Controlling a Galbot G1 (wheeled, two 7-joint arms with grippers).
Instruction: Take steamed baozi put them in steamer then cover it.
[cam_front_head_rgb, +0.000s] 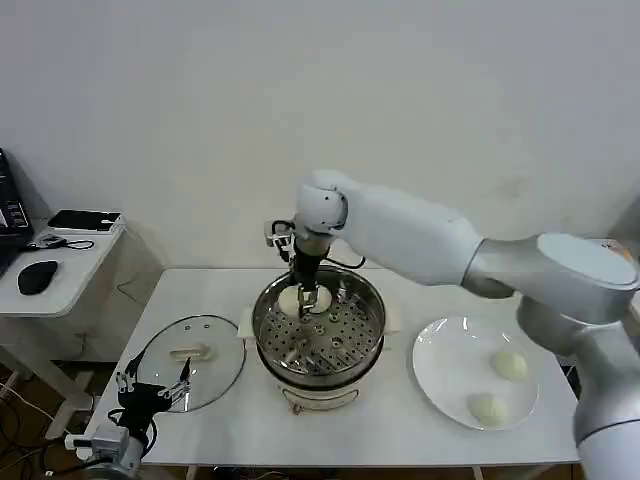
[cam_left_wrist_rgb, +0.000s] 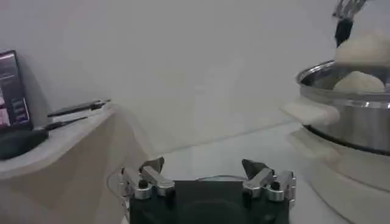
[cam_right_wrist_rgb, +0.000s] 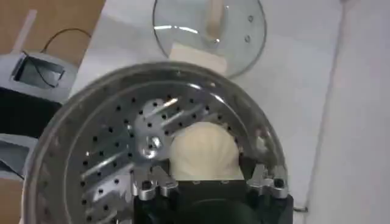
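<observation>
Reaching over the steamer (cam_front_head_rgb: 320, 330), my right gripper (cam_front_head_rgb: 310, 298) hangs at the pot's far-left part. I read its fingers (cam_right_wrist_rgb: 155, 182) as clamped on a baozi (cam_right_wrist_rgb: 204, 149), which sits between them just above the perforated tray. A second baozi (cam_front_head_rgb: 291, 299) lies in the pot just right of those fingers, touching or nearly touching the held one. Two more baozi (cam_front_head_rgb: 510, 364) (cam_front_head_rgb: 488, 408) rest on the white plate (cam_front_head_rgb: 440, 350) well right of the fingers, apart from each other. My left gripper (cam_front_head_rgb: 152, 385) hovers at the desk's (cam_front_head_rgb: 400, 440) near-left edge, fingers (cam_left_wrist_rgb: 146, 180) spread apart and holding nothing. The cover (cam_front_head_rgb: 190, 375) lies flat on the desk just past those fingers, between them and the steamer.
</observation>
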